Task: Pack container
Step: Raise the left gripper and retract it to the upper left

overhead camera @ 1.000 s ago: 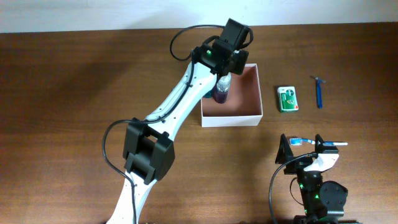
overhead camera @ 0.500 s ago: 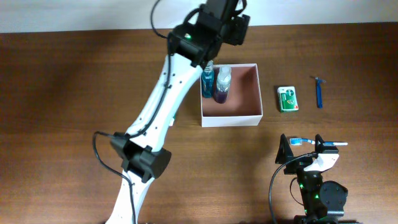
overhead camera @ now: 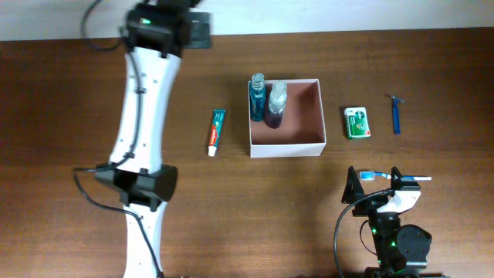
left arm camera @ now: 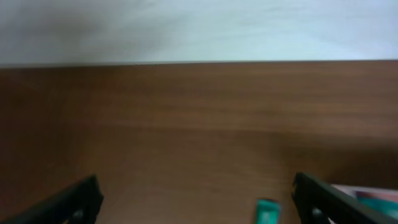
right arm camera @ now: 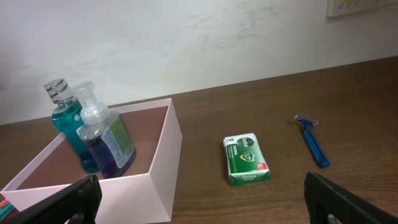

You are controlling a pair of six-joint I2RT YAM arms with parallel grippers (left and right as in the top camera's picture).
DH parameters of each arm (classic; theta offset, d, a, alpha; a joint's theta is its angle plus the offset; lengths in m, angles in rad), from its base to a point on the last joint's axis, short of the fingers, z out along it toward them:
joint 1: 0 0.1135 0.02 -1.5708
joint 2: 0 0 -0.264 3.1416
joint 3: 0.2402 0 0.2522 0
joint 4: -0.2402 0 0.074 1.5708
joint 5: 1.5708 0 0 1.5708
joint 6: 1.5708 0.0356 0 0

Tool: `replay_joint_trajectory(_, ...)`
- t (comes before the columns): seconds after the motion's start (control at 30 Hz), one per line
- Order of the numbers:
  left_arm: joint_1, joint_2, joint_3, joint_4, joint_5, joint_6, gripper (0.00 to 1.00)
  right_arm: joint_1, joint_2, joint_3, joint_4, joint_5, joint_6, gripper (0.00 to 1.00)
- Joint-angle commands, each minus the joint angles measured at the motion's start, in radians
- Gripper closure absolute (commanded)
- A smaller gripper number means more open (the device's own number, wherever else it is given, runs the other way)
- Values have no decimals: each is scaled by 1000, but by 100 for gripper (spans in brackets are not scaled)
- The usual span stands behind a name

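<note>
White-walled and shallow, the box [overhead camera: 287, 147] is set near the middle of the table [overhead camera: 62, 154], with a blue bottle [overhead camera: 257, 96] and a purple bottle [overhead camera: 275, 106] stood upright along its left wall. What is risked from here?

Both bottles rise well above the rim, so either can be toppled if the next item is lowered in too close.

And the grippers?

The left gripper [left arm camera: 196, 190] is held wide, with nothing in it, at the table's far edge, well apart from the toothpaste [overhead camera: 218, 131]. The right gripper [right arm camera: 202, 196] is likewise spread wide and empty. Since the toothpaste lies flat, it can be pushed along instead of being gripped. The same is judged of the green packet [overhead camera: 356, 123] and the razor [overhead camera: 396, 113].
</note>
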Motion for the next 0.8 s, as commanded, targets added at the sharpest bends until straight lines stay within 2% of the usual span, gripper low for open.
replay_joint_trajectory(0.0,51,-11,12,-30,51,-32,1,9,-11,-9,0,9,5,1)
replay_joint_trajectory(0.23,105,-11,12,-123,99,-32,1,9,-11,-9,0,9,5,2)
replay_joint_trajectory(0.63,106,-11,12,-127,99,-32,1,9,-11,-9,4,8,6,1)
replay_joint_trajectory(0.77,106,-11,12,-127,99,-32,1,9,-9,-9,10,-83,103,1)
